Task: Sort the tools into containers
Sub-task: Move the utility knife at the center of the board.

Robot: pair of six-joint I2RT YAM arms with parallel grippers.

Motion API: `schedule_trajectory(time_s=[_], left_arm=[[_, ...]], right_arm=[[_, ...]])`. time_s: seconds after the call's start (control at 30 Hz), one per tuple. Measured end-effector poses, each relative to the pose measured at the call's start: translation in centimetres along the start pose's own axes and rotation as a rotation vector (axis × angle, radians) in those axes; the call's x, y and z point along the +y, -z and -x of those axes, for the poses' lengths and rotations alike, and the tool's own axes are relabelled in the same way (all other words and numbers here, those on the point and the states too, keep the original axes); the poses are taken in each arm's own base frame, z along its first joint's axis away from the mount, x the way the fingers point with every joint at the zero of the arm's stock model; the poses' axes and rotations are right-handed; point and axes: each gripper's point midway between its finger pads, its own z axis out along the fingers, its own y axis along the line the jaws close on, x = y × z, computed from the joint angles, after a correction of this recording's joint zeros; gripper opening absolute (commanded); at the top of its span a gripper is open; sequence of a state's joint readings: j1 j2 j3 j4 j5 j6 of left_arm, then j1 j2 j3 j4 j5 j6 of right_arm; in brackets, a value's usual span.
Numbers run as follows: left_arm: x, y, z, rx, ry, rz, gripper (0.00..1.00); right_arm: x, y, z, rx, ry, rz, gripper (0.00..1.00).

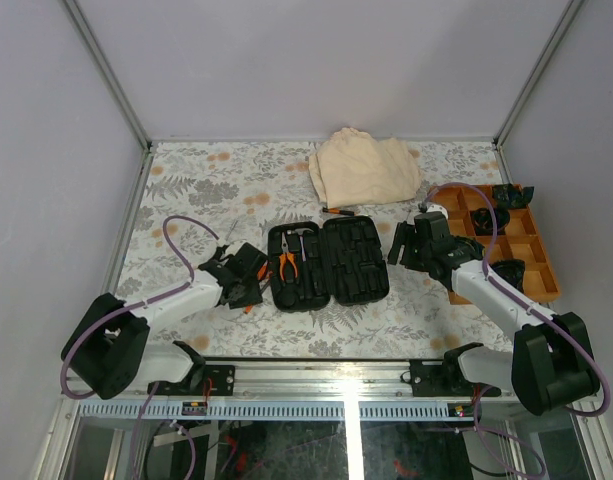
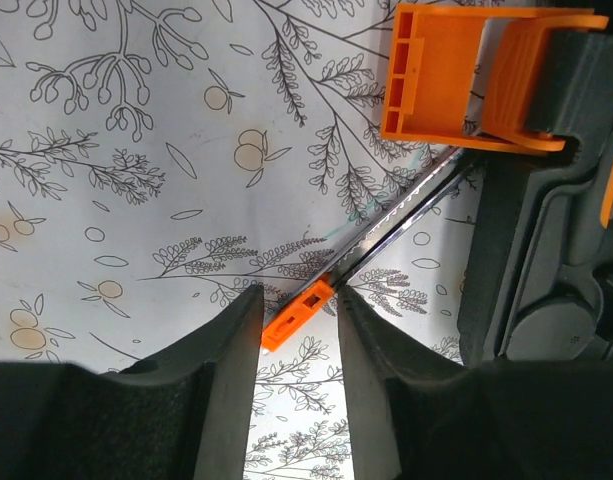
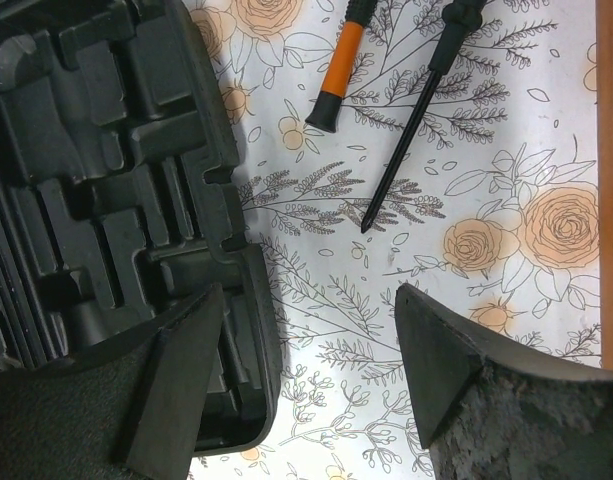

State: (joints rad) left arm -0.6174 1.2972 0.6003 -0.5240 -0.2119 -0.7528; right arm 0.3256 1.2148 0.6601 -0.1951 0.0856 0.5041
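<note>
**Orange-tipped tool lies between the left claw's fingers, beside the open case**

Orange plastic caps the near end of a slim tool [image 2: 386,232], whose thin metal shaft runs away over the flowered table [image 1: 186,190] towards the case's orange latch [image 2: 456,80]. The left gripper [image 2: 298,298] stands over that orange end. Its two black fingers [image 2: 221,370] are drawn in narrowly on either side of it. The wrist view does not show whether the pads actually press on the tool, which appears to lie flat on the table.

Just beside it on the right is the black tool case [image 1: 326,262], lying open in the middle of the table with both moulded halves facing up. Orange-handled pliers [image 1: 286,263] lie in its left half.

The right gripper [image 3: 308,295] hovers at the far-right edge of the case with its fingers spread wide and nothing between them. Beyond it, two more tools lie loose on the table. One is a screwdriver with an orange-and-black handle [image 3: 336,75]. The other is an all-black screwdriver [image 3: 411,130] with its tip pointing back towards the gripper.

A beige cloth [image 1: 364,168] sits behind the case, and a divided tray [image 1: 539,250] holding dark items lies along the right side.
</note>
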Motion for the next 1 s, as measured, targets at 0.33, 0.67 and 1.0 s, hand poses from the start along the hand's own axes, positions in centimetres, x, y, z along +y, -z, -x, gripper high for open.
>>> schedule_trajectory(time_s=[0.33, 0.67, 1.0], left_arm=[[0.1, -0.2, 0.3, -0.013, 0.025, 0.019, 0.22], [0.9, -0.5, 1.4, -0.028, 0.134, 0.041, 0.2], [3.3, -1.1, 3.7, -0.041, 0.237, 0.092, 0.29]], right_arm=[[0.0, 0.1, 0.2, -0.009, 0.004, 0.004, 0.76], [0.2, 0.8, 0.9, -0.037, 0.0, 0.016, 0.76], [0.3, 1.3, 1.2, -0.053, 0.003, 0.024, 0.76]])
